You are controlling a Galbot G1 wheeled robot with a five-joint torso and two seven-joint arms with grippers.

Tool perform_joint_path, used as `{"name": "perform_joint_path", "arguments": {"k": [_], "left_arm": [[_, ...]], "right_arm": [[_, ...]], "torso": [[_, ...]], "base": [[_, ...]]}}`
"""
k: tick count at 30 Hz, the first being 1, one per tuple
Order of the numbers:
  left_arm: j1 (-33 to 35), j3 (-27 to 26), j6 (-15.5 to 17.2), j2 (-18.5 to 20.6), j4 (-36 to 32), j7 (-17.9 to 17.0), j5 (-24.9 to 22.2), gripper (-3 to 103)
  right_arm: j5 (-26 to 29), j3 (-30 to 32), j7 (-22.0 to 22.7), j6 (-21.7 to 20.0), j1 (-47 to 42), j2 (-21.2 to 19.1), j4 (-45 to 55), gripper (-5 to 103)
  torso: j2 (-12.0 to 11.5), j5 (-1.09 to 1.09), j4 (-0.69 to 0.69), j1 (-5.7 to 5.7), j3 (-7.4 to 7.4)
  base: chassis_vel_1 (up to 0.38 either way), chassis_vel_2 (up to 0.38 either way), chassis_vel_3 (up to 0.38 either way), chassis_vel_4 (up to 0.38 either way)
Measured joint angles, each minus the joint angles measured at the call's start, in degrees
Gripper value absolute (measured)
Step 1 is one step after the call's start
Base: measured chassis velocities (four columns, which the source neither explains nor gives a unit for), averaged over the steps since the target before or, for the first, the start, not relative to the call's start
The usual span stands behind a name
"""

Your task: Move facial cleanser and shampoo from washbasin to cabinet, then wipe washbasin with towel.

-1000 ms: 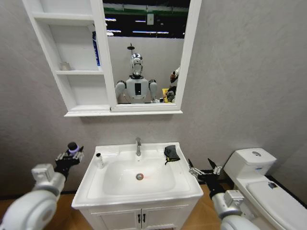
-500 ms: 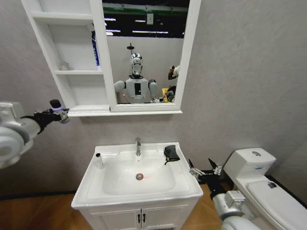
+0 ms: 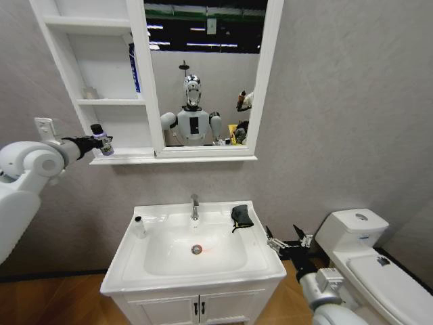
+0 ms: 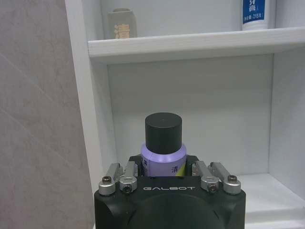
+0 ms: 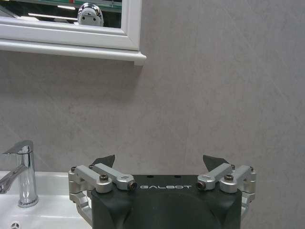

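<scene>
My left gripper (image 3: 100, 140) is shut on a lilac bottle (image 3: 99, 137) with a black cap, held upright at the front of the cabinet's (image 3: 143, 81) lowest open compartment. In the left wrist view the bottle (image 4: 163, 151) stands between the fingers of the left gripper (image 4: 164, 164), above and in front of the shelf floor. A small white bottle (image 3: 139, 227) with a dark top stands on the washbasin's (image 3: 128, 261) left rim. I cannot tell which one is the shampoo and which the facial cleanser. The dark towel (image 3: 241, 216) lies on the rim to the right of the tap (image 3: 195, 206). My right gripper (image 3: 291, 242) hangs open beside the basin's right edge.
A blue tube (image 3: 135, 68) and a small beige cup (image 3: 91, 93) stand on the middle shelf. The mirror (image 3: 206, 74) adjoins the shelves. A white toilet (image 3: 365, 261) is close to my right arm. A low cupboard (image 3: 196, 308) sits under the basin.
My left arm has risen from beside the basin to shelf height, then moved right, bringing the lilac bottle up to the lowest compartment. The right arm has stayed put.
</scene>
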Motion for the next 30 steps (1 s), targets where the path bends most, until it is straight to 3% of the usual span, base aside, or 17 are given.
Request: {"name": "perform_joint_path", "arguments": {"k": [10,27,30], "left_arm": [[-9.28,7.49,0.49,-4.86,8.73,2.78,4.20,43],[-10.43,9.02,-0.44,-7.64,14.77,3.14,6.69,41],[-10.26,8.94,-1.18,-9.04,15.57,2.93,7.86,57]], "right_arm": [[-0.05,0.64,0.02,0.98,-0.69,0.30,-0.71,100],[0.82,1.42,0.35,0.44,-0.07,-0.41,0.09,100],[0.99,1.71,0.39,0.33,-0.18,-0.45,0.22,100]], "torso": [[0.00,0.02,-0.03,0.00,0.00],[0.01,0.00,0.00,-0.01,0.00],[0.01,0.01,-0.03,-0.01,0.00]], "base": [[0.000,0.000,0.000,0.000],[0.000,0.000,0.000,0.000],[0.000,0.000,0.000,0.000]]}}
